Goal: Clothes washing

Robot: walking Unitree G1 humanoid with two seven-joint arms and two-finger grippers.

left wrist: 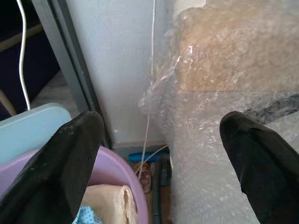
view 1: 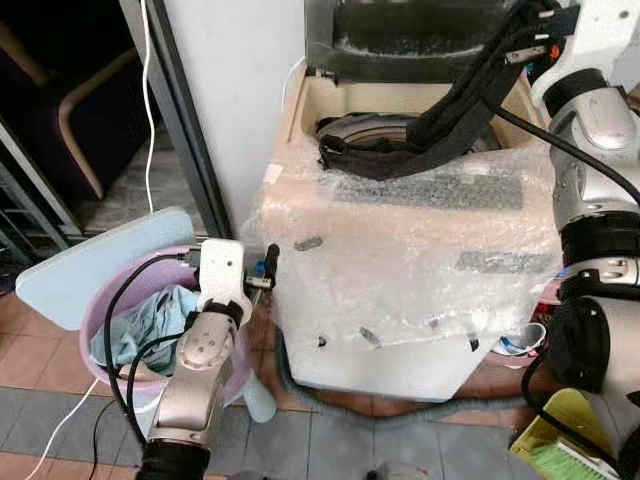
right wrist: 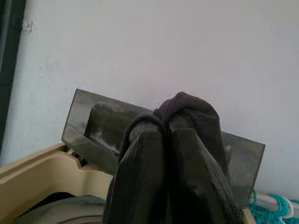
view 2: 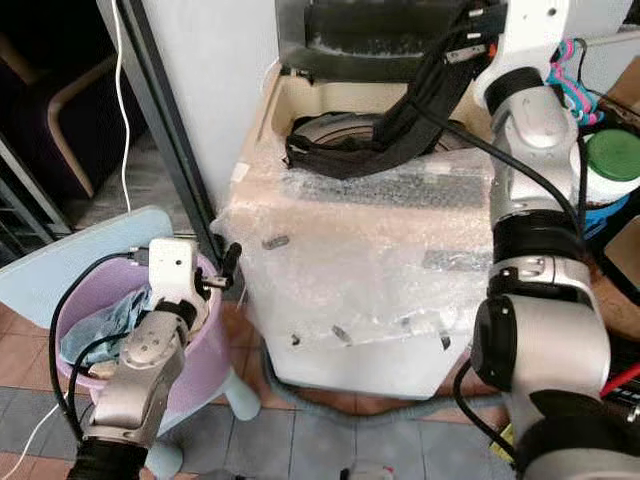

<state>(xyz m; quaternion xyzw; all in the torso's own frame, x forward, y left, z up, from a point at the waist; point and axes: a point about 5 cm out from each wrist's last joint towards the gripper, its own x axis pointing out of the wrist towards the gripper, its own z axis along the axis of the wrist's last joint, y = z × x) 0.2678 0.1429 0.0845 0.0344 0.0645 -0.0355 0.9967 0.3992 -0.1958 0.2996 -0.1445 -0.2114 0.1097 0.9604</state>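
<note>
A cream top-loading washing machine (view 1: 400,250) wrapped in bubble wrap stands with its grey lid (view 1: 420,40) raised. My right gripper (view 2: 482,22) is high above the drum (view 1: 362,130), shut on a black garment (view 1: 450,110) that hangs down and trails over the drum's rim. In the right wrist view the garment (right wrist: 177,158) drapes over the fingers' tips. My left gripper (view 1: 264,270) is open and holds nothing, low between the machine's left side and a pink basket (view 1: 112,296). The basket holds a light blue cloth (view 1: 150,320) and a cream one (left wrist: 110,200).
A pale blue lid (view 1: 90,262) leans behind the basket. A dark door frame (view 1: 185,120) and a white cable (view 1: 148,100) run down at the left. A grey hose (view 1: 400,415) lies on the tiles under the machine. A green-lidded jar (view 2: 615,158) and teal hangers (view 2: 568,80) sit at the right.
</note>
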